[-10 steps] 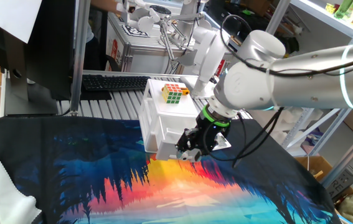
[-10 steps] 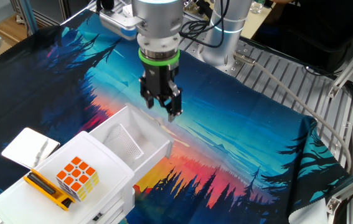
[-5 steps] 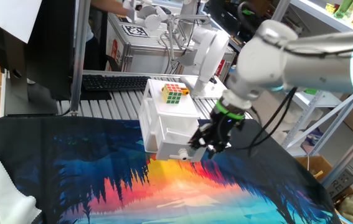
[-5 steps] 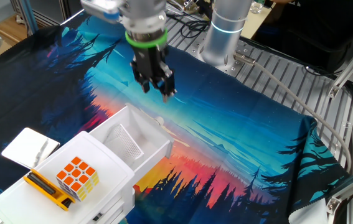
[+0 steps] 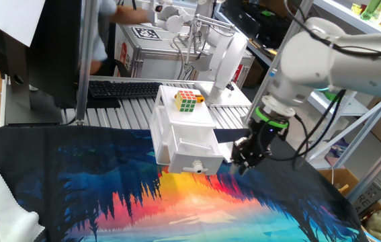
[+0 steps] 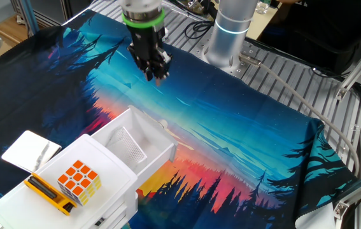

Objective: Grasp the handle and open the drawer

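Observation:
The white cabinet (image 5: 177, 124) stands on the printed cloth. Its upper drawer (image 6: 143, 145) is pulled out and I can see a white perforated piece inside. The small white handle (image 5: 197, 166) sticks out of the drawer front (image 5: 193, 149); in the other fixed view the handle (image 6: 163, 124) shows at the drawer's front edge. My gripper (image 5: 241, 163) hangs to the right of the drawer, apart from the handle. From the other side the gripper (image 6: 156, 76) is well beyond the drawer, above the cloth. Its fingers stand close together with nothing between them.
A colour cube (image 6: 78, 181) and a yellow and black tool (image 6: 45, 191) lie on top of the cabinet. A white card (image 6: 30, 151) lies beside it. The arm's base (image 6: 231, 32) stands at the cloth's far edge. A keyboard (image 5: 119, 89) lies behind the cabinet.
My gripper has left the handle and moved away from the drawer front, rising a little. Its fingers have drawn closer together. The drawer stays pulled out.

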